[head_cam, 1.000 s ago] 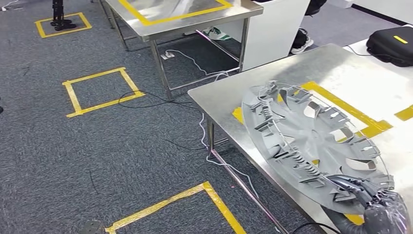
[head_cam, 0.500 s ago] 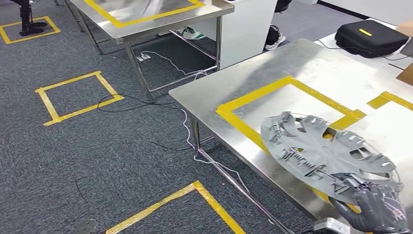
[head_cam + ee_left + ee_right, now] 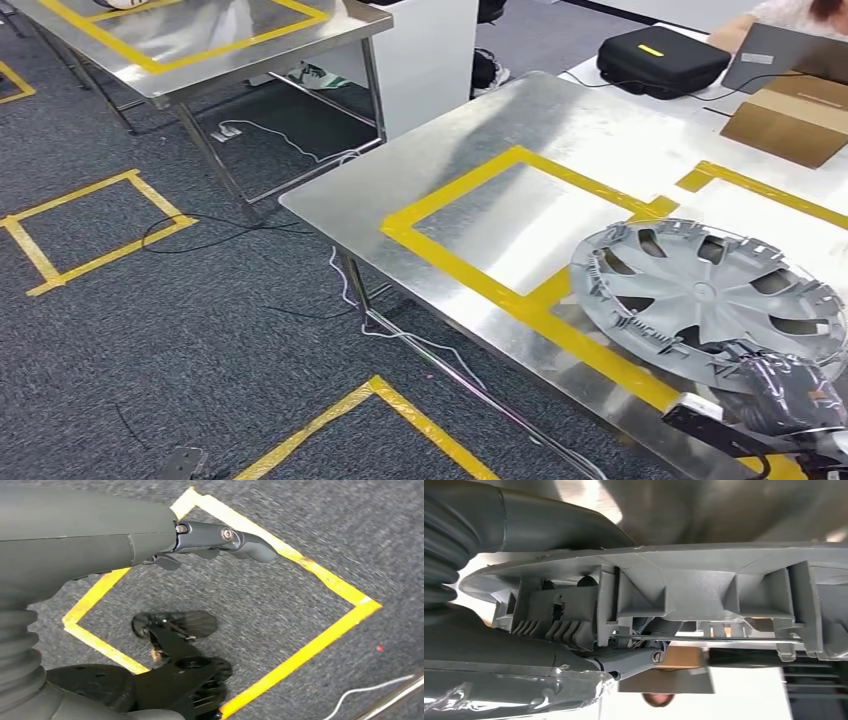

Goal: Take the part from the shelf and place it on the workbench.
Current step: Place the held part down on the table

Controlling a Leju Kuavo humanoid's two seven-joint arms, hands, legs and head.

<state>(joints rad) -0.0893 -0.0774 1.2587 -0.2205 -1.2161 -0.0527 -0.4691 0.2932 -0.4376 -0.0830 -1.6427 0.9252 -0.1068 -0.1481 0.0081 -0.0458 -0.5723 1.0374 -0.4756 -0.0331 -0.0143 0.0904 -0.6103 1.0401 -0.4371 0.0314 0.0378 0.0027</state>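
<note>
The part is a grey wheel cover (image 3: 710, 295), ribbed side up and nearly level, low over the steel workbench (image 3: 520, 130) at its near right. It overlaps the yellow tape frame (image 3: 470, 270); I cannot tell whether it touches the top. My right hand (image 3: 775, 385) grips its near rim from below and behind. In the right wrist view the cover's rim and clips (image 3: 704, 585) lie between the thumb above and the dark fingers (image 3: 634, 660) beneath. My left hand (image 3: 220, 537) hangs over the carpet beside a yellow floor marking, holding nothing, its fingers stretched out.
At the bench's far end lie a black case (image 3: 663, 58), a cardboard box (image 3: 790, 125) and a laptop (image 3: 790, 55) with a person (image 3: 800, 15) behind it. A second steel table (image 3: 200, 50) and a white cabinet (image 3: 425, 55) stand back left. Cables (image 3: 300, 150) trail on the carpet.
The camera has turned, sliding the whole scene leftward. In my right hand the wheel cover has gone from steeply tilted to almost flat and now sits lower over the bench.
</note>
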